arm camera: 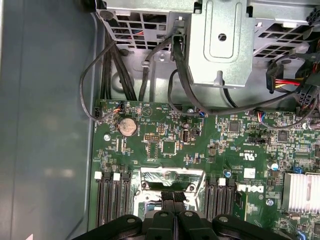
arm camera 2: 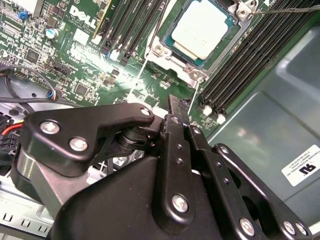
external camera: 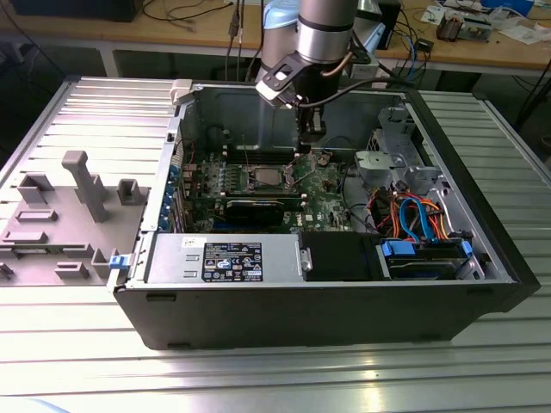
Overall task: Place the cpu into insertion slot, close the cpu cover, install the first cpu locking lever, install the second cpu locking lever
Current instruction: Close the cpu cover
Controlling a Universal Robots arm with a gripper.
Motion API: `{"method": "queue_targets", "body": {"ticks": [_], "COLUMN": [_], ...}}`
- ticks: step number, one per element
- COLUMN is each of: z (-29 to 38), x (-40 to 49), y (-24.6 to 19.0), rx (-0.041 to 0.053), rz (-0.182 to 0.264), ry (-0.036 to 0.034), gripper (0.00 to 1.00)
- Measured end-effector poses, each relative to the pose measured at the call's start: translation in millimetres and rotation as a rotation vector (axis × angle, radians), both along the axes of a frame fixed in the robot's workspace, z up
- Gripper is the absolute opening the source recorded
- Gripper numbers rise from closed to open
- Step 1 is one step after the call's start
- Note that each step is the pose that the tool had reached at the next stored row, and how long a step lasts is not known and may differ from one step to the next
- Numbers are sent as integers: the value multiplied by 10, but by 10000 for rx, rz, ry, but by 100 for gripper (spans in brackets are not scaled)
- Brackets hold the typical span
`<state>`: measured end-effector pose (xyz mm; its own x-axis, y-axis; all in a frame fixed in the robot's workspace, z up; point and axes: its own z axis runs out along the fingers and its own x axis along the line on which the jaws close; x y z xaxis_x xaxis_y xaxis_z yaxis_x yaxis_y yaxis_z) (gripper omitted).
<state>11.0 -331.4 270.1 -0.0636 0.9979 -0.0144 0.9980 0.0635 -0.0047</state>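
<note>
the black gripper [arm camera: 173,196] is closest to the lens in both wrist views, its two fingers [arm camera: 166,201] pressed together with nothing between them. it hangs from one grey robot arm [external camera: 327,26] that reaches down into the case. the tips are over one edge of the socket; whether they touch it i cannot tell.

by size from there:
- one ribbed metal table [external camera: 482,379] carries everything.
- one black computer case [external camera: 301,314] lies open on it.
- one grey plastic tray [external camera: 52,249] rests beside the case, on the exterior view's left.
- one green board [arm camera: 200,155] lies flat inside the case.
- one silver power supply box [external camera: 232,258] sits along the case's front wall.
- one folded metal drive cage [arm camera: 220,45] stands past the board, with black cables running under it.
- two banks of long black memory slots [arm camera 2: 235,65] flank the socket, one on each side.
- one finned silver heatsink [arm camera: 301,192] sits on the board.

one square socket [arm camera 2: 175,61] with a shiny rim sits mid-board. one silvery cover [arm camera: 172,176] shows at its edge just past the fingertips; i cannot tell if it lies flat. one pale silver chip [arm camera 2: 202,29] sits inside the socket. one coin battery [arm camera: 126,126] is near the board's corner.
</note>
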Motion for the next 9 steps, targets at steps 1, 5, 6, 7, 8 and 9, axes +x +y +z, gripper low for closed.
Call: {"method": "queue_targets", "body": {"ticks": [1, 5, 6, 7, 8, 9], "z": [0, 0, 0, 0, 0, 0], "x": [7, 24, 27, 31, 34, 37], "y": [0, 0, 0, 0, 0, 0], "rx": [0, -1, 0, -1, 0, 0], "rz": [0, 0, 0, 0, 0, 0], "ry": [-1, 0, 0, 0, 0, 0], "gripper": [11, 11, 11, 11, 11, 11]}}
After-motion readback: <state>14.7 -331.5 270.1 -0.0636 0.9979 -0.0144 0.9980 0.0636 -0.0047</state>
